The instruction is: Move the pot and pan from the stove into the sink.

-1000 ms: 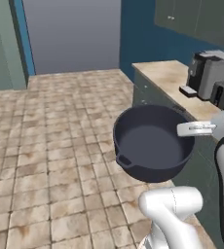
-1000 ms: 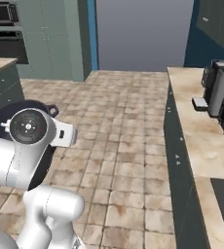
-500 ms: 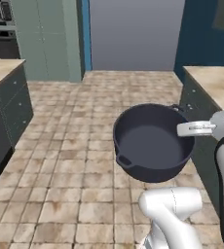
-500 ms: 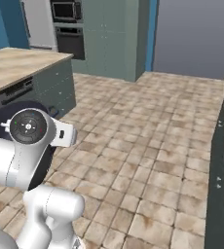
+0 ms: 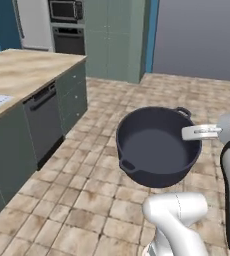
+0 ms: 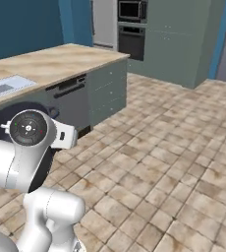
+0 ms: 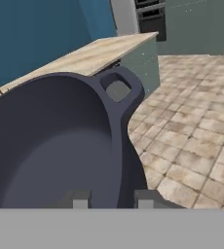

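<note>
With our end effector (image 7: 109, 199) pinching the pot (image 5: 157, 147) by its rim above the floor, we should keep it level and carry it steadily toward the sink (image 6: 4, 88) in the bench (image 6: 61, 61) at ten o'clock.

You've got the deep round dark navy-grey pot (image 5: 157, 147) up in the air in front of the arm, over the tan tiled floor (image 5: 102, 150). The long beige marbled counter (image 5: 24, 75) runs along the left, with the pale rectangular sink (image 6: 7, 86) set in it. The built-in wall oven (image 5: 67, 25) is behind the counter's far end.
</note>
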You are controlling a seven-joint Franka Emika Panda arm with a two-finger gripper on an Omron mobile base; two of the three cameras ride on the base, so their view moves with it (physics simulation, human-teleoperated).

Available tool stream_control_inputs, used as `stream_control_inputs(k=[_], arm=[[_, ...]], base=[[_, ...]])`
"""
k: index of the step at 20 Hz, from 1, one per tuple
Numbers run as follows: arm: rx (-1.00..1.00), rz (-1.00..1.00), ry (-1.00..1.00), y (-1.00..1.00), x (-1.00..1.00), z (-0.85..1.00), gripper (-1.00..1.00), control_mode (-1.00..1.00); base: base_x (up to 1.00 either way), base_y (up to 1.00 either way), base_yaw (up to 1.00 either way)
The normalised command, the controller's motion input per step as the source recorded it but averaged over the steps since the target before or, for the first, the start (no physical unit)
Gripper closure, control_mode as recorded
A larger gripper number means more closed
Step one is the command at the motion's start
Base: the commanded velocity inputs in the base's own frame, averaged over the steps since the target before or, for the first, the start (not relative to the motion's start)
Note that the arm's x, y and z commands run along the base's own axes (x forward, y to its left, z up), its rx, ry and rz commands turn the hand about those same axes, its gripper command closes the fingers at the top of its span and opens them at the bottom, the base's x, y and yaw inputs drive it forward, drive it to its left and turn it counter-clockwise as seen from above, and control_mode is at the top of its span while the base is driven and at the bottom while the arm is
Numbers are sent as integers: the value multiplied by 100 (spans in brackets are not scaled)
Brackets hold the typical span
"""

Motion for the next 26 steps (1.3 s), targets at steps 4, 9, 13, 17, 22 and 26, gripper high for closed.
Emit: stream_control_inputs(k=[4, 9, 13, 17, 22, 26], arm=[[0, 0, 0, 0, 0, 0, 100, 100], [0, 0, 0, 0, 0, 0, 100, 100], [0, 0, 0, 0, 0, 0, 100, 100], [0, 0, 0, 0, 0, 0, 100, 100], [0, 0, 0, 0, 0, 0, 100, 100], [0, 0, 0, 0, 0, 0, 100, 100]], base=[[-1, 0, 49], [-1, 0, 49], [-2, 0, 50], [-1, 0, 49], [0, 0, 48], [0, 0, 47]])
